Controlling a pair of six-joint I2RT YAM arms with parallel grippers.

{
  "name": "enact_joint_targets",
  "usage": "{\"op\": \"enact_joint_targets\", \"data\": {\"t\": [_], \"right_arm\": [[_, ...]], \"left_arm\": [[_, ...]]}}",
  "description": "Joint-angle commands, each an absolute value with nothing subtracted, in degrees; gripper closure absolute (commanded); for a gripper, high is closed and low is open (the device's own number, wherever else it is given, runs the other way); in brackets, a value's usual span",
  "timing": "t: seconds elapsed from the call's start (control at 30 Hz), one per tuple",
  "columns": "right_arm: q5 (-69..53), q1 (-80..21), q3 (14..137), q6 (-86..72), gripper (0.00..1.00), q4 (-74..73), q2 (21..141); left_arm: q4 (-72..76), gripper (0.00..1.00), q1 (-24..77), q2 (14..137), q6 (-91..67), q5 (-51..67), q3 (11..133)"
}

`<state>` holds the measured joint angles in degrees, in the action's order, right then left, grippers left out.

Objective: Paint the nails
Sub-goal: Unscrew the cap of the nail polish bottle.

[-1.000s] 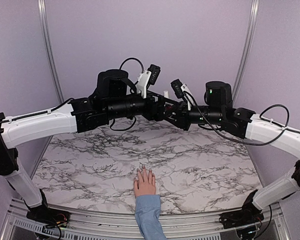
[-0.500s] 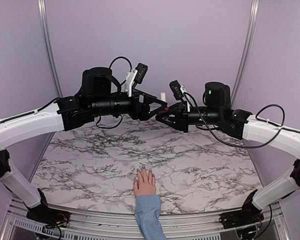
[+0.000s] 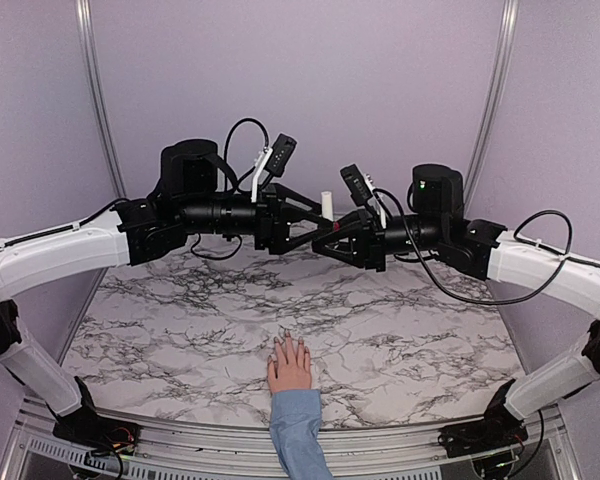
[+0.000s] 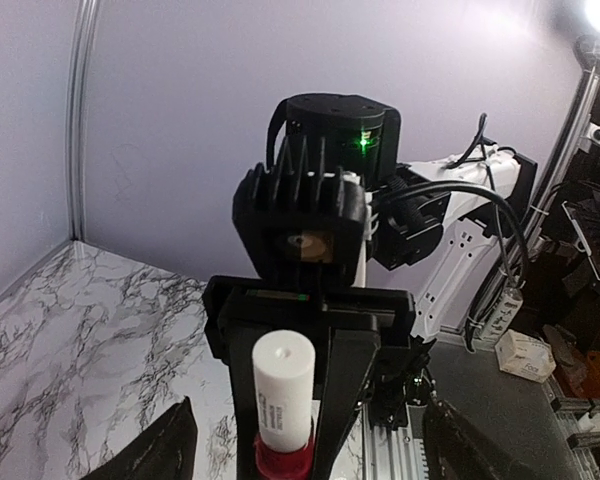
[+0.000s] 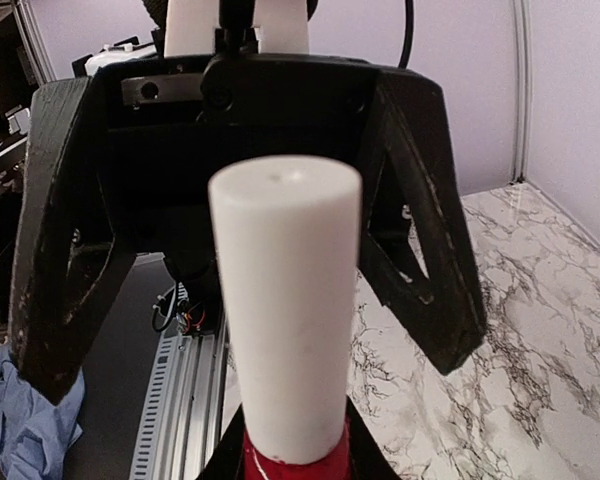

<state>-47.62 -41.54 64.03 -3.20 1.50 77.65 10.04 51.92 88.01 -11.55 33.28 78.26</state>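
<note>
Nails (image 3: 287, 343) are seen well below; the left gripper (image 3: 316, 216) has been widened around the white cap (image 3: 326, 202), while the polish bottle (image 4: 283, 462) stays clamped in the right gripper (image 3: 330, 238).

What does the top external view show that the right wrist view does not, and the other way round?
Only the top external view shows the pale hand with its blue sleeve, lying flat near the front edge of the marble table. Only the right wrist view shows the left arm head-on with its jaws wide apart, and a crumpled blue cloth off the table. Both show the white cap and the marble table.
</note>
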Motion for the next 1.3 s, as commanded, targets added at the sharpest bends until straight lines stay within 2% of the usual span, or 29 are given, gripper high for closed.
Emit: {"op": "enact_joint_targets", "data": {"t": [0.0,0.17,0.57,0.83,0.93,1.13,1.27], "right_arm": [[-53.17,-41.11,64.71,-5.85,1.0,4.42,75.18],[-56.58,-41.21,65.05,-6.61,1.0,3.75,74.79],[-61.17,-42.63,65.19,-3.94,1.0,0.76,74.86],[-61.53,-43.68,67.0,-2.27,1.0,-1.65,76.15],[-61.34,-43.71,66.98,-2.24,1.0,-1.72,76.2],[-61.33,-43.71,67.22,-2.89,1.0,-1.33,76.58],[-61.26,-43.68,67.54,-3.2,1.0,-1.07,77.05]], "left_arm": [[17.32,0.21,51.6,86.8,-11.16,42.58,79.22],[18.6,0.23,51.32,87.42,-11.19,45.76,80.09],[20.3,0.35,51.4,89.78,-15.05,49.87,82.8],[20.3,0.47,51.68,92.46,-17.3,50.19,85.13],[20.31,0.55,51.74,92.72,-17.24,50.34,85.19],[20.3,0.57,51.95,93.22,-16.96,51.29,84.62],[20.3,0.66,52.07,93.59,-17.05,51.62,84.64]]}}
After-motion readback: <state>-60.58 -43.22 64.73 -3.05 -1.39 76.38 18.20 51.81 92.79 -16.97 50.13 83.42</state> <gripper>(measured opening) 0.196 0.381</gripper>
